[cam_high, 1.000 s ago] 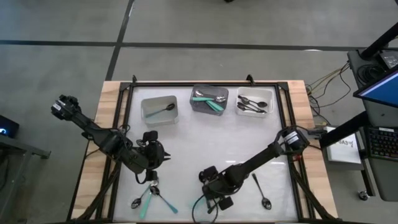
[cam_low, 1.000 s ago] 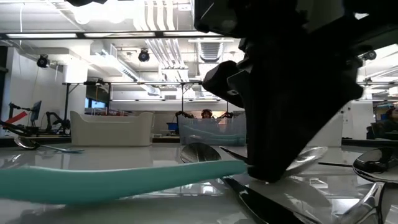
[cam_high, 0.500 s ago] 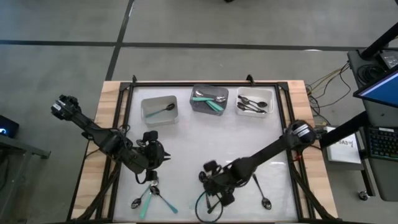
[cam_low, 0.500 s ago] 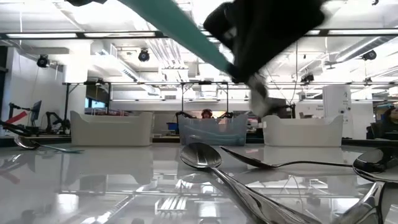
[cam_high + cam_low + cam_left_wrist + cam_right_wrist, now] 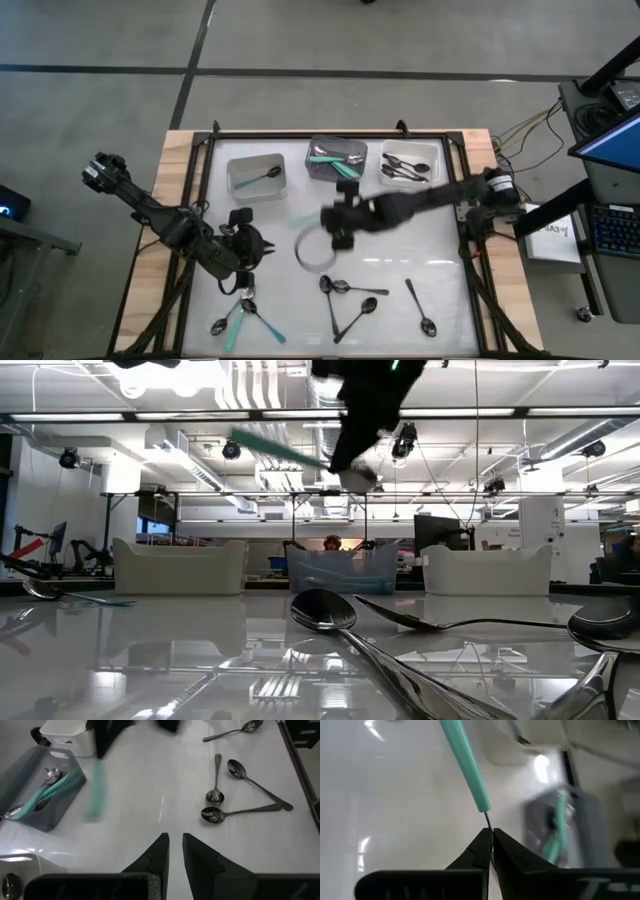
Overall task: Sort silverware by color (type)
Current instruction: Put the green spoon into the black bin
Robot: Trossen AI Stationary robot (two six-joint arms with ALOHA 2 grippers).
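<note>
The table (image 5: 330,245) carries three bins along its far edge, and the grey middle bin (image 5: 335,160) serves as the landmark here. It already holds teal-handled spoons; the white bin (image 5: 255,175) to its left has one teal-handled spoon, the white bin (image 5: 410,165) to its right several black ones.

The right gripper (image 5: 491,840) hangs above the table just in front of the grey bin, fingers pinched on the thin metal neck of a teal-handled spoon (image 5: 465,765), whose handle juts out away from the wrist. That spoon looks light and stiff; its polished neck is probably slippery, and held so near one end it could pivot in the grip — the thicker teal handle would give a surer hold.

The left gripper (image 5: 172,852) waits farther from the grey bin, toward the table's near left, its fingers close together with a narrow gap and nothing between them.

Loose silver spoons (image 5: 345,300) lie well in front of the grey bin, two crossing at their handles, with a small tangle of teal and silver spoons (image 5: 240,318) toward the near left corner.

Hard to make out: the carried spoon is a blur in the high view, its bowl is hidden behind the fingers in the right wrist view — and the pale ring beneath it I cannot identify.
</note>
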